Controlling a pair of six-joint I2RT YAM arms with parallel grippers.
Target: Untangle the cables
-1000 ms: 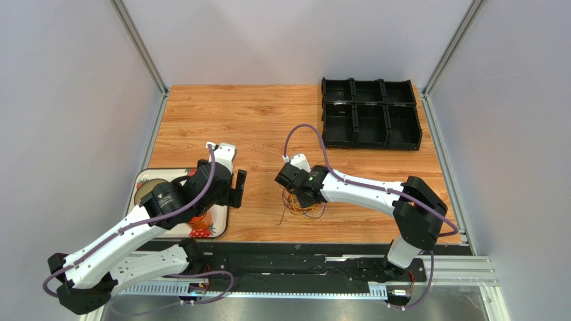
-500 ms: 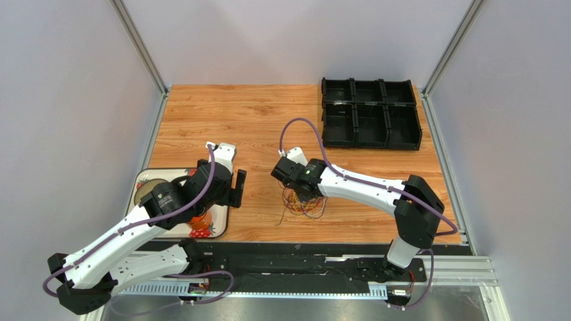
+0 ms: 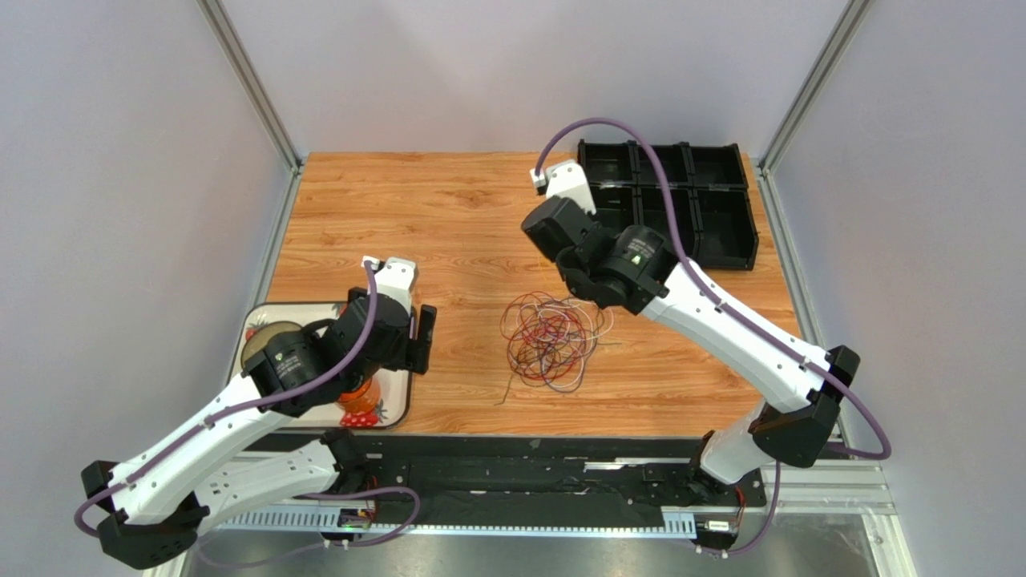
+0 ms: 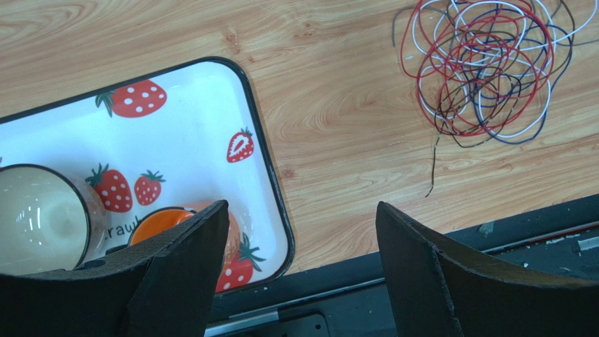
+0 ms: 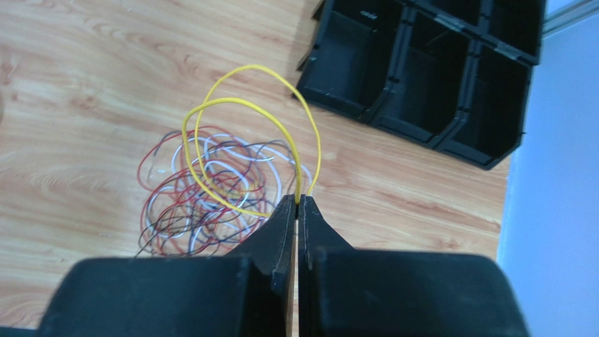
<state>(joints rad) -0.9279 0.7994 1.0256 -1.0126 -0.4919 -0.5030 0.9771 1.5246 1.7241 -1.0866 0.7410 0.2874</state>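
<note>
- The cables [image 3: 554, 340] lie tangled mid-tabletop [image 3: 397, 204]; one yellow cable [image 5: 242, 67] loops above the heap.
- The right tool [image 5: 297, 201] pinches that yellow cable (tips pressed tight on it) near the black bins [image 5: 422, 91].
- The left tool [image 4: 302, 205] hangs spread over the strawberry tray [image 4: 267, 165], holding nothing.
- Step in hand, apparently: drawing one strand free; next, laying it in the black bins.

Cables [image 3: 552, 340] on the table [image 3: 397, 216], tray [image 3: 383, 411] left of them, bins [image 3: 694, 224] behind right
</note>
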